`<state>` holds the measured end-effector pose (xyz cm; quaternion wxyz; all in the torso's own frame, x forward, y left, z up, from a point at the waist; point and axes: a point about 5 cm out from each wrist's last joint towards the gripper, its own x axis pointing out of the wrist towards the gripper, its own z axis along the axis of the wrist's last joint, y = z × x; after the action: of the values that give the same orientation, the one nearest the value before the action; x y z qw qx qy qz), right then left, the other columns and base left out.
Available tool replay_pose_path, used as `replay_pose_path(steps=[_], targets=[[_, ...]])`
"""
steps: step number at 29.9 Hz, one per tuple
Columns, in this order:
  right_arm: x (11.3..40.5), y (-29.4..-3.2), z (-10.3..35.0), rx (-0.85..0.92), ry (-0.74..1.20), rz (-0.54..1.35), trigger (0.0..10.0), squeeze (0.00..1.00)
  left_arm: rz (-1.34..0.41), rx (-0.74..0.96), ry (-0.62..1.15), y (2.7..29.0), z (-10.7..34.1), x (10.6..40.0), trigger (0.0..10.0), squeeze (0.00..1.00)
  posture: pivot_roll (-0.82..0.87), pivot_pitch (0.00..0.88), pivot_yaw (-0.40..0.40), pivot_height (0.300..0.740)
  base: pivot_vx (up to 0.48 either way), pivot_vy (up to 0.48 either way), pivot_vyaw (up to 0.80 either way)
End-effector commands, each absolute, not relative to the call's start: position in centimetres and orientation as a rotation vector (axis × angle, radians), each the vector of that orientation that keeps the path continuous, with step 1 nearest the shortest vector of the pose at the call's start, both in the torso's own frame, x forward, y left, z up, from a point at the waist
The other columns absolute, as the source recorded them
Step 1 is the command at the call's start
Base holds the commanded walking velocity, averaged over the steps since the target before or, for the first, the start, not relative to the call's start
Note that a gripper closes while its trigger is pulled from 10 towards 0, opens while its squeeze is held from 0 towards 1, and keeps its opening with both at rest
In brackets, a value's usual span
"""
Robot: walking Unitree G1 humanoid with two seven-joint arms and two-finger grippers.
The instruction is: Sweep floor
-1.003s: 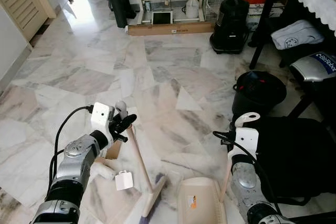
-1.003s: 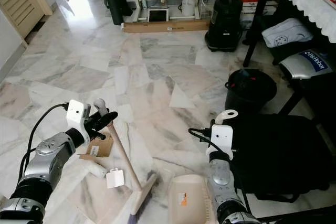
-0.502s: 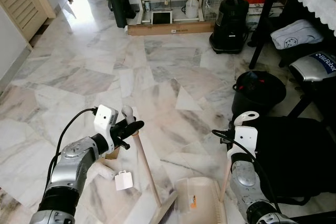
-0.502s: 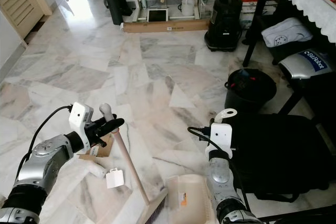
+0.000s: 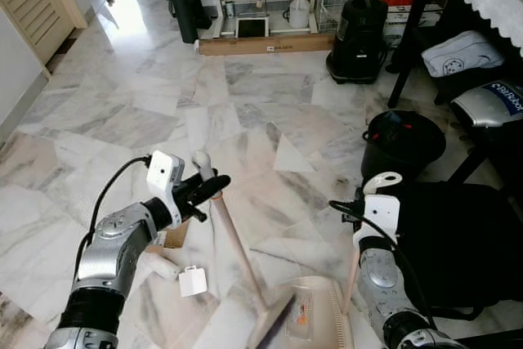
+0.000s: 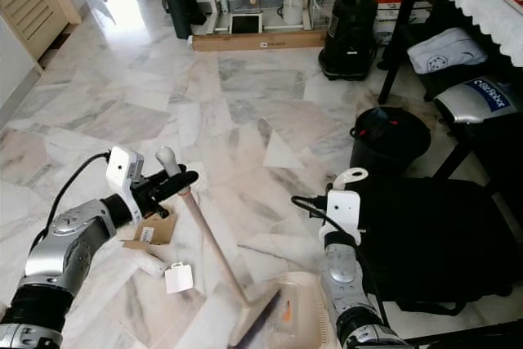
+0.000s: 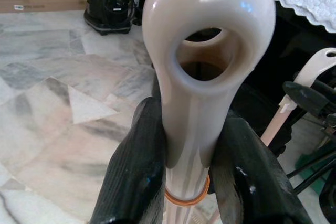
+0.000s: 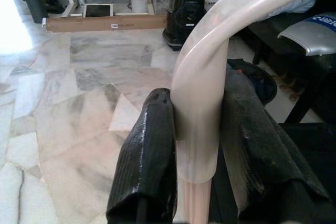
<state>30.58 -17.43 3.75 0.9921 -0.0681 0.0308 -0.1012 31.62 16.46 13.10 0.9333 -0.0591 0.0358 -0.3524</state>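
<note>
My left gripper (image 5: 209, 189) is shut on the top of a cream broom handle (image 5: 237, 251) that slants down to the right. The broom head (image 5: 274, 326) rests at the mouth of the cream dustpan (image 5: 325, 323), where a clear wrapper (image 5: 300, 316) lies. In the left wrist view both black fingers (image 7: 139, 166) clamp the looped handle end (image 7: 205, 35). My right gripper (image 8: 197, 182) is shut on the dustpan's upright handle (image 8: 210, 77), whose curved tip (image 5: 382, 180) rises above the right wrist. A white box (image 5: 193, 281), a white roll (image 5: 161, 267) and a cardboard scrap (image 5: 174, 234) lie under the left arm.
A black bin (image 5: 403, 146) stands just beyond the right arm, beside a large black bag (image 5: 458, 243). Farther back are a black vacuum (image 5: 357, 38), a long cardboard box (image 5: 265, 43) and dark table legs (image 5: 409, 30). Open marble floor (image 5: 245, 120) stretches ahead.
The left gripper has swung the handle to the right and the broom head has slid right along the floor to the dustpan's mouth. The right arm and dustpan have stayed put.
</note>
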Motion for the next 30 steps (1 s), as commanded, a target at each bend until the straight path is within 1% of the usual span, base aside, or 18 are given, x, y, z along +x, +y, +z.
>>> replay_pose_path(steps=[1, 2, 5, 7, 11, 15, 16, 17, 19, 22, 23, 25, 27, 30], targets=[[30.2, -17.1, 2.9, -0.134, 0.112, -0.191, 10.0, 0.00, -0.704, -0.116, 0.043, 16.7, 14.0, 31.7, 10.0, 0.00, 0.13, 0.087, 0.070, 0.740, 0.000, 0.000, 0.00], [30.3, -17.2, 3.0, -0.134, 0.110, -0.193, 10.0, 0.00, -0.688, -0.107, 0.037, 16.8, 14.0, 31.7, 10.0, 0.00, 0.12, 0.086, 0.070, 0.740, 0.000, 0.000, 0.00], [30.6, -17.8, 3.4, -0.070, 0.105, -0.235, 10.0, 0.00, -0.544, -0.066, -0.033, 18.0, 14.8, 32.2, 10.0, 0.00, 0.12, 0.079, 0.068, 0.740, 0.000, 0.000, 0.00], [30.6, -17.9, 3.4, -0.059, 0.105, -0.242, 10.0, 0.00, -0.526, -0.062, -0.045, 18.2, 14.9, 32.2, 10.0, 0.00, 0.12, 0.078, 0.067, 0.740, 0.000, 0.000, 0.00], [31.2, -18.4, 4.2, 0.018, 0.079, -0.269, 10.0, 0.00, -0.381, -0.039, -0.160, 19.8, 16.8, 32.4, 10.0, 0.00, 0.12, 0.069, 0.065, 0.740, 0.000, 0.000, 0.00], [31.5, -18.5, 4.6, 0.048, 0.064, -0.278, 10.0, 0.00, -0.318, -0.013, -0.194, 20.4, 17.4, 32.4, 10.0, 0.00, 0.12, 0.064, 0.062, 0.740, 0.000, 0.000, 0.00], [31.7, -18.7, 4.9, 0.059, 0.053, -0.283, 10.0, 0.00, -0.260, 0.007, -0.220, 20.9, 17.7, 32.5, 10.0, 0.00, 0.12, 0.060, 0.060, 0.740, 0.000, 0.000, 0.00], [31.7, -18.7, 4.9, 0.059, 0.053, -0.283, 10.0, 0.00, -0.260, 0.007, -0.220, 20.9, 17.7, 32.5, 10.0, 0.00, 0.12, 0.060, 0.060, 0.740, 0.000, 0.000, 0.00], [32.0, -19.0, 5.3, 0.081, 0.046, -0.295, 10.0, 0.00, -0.194, 0.057, -0.226, 21.4, 17.4, 32.6, 10.0, 0.00, 0.12, 0.052, 0.055, 0.740, 0.000, 0.000, 0.00], [32.2, -19.1, 5.6, 0.088, 0.034, -0.301, 10.0, 0.00, -0.156, 0.081, -0.219, 21.6, 16.9, 32.6, 10.0, 0.00, 0.11, 0.047, 0.054, 0.740, 0.000, 0.000, 0.00], [32.5, -19.5, 6.2, 0.136, -0.003, -0.321, 10.0, 0.00, -0.124, 0.138, -0.216, 21.5, 16.4, 32.5, 10.0, 0.00, 0.11, 0.044, 0.053, 0.740, 0.000, 0.000, 0.00], [32.6, -19.7, 6.5, 0.158, -0.017, -0.327, 10.0, 0.00, -0.117, 0.146, -0.215, 21.3, 16.2, 32.5, 10.0, 0.00, 0.11, 0.040, 0.052, 0.740, 0.000, 0.000, 0.00], [32.9, -20.0, 7.2, 0.225, -0.055, -0.331, 10.0, 0.00, -0.132, 0.181, -0.218, 20.5, 15.8, 32.4, 10.0, 0.00, 0.10, 0.035, 0.050, 0.740, 0.000, 0.000, 0.00], [33.2, -20.2, 7.8, 0.299, -0.095, -0.338, 10.0, 0.00, -0.127, 0.173, -0.229, 19.8, 15.6, 32.4, 10.0, 0.00, 0.09, 0.024, 0.049, 0.740, 0.000, 0.000, 0.00]])
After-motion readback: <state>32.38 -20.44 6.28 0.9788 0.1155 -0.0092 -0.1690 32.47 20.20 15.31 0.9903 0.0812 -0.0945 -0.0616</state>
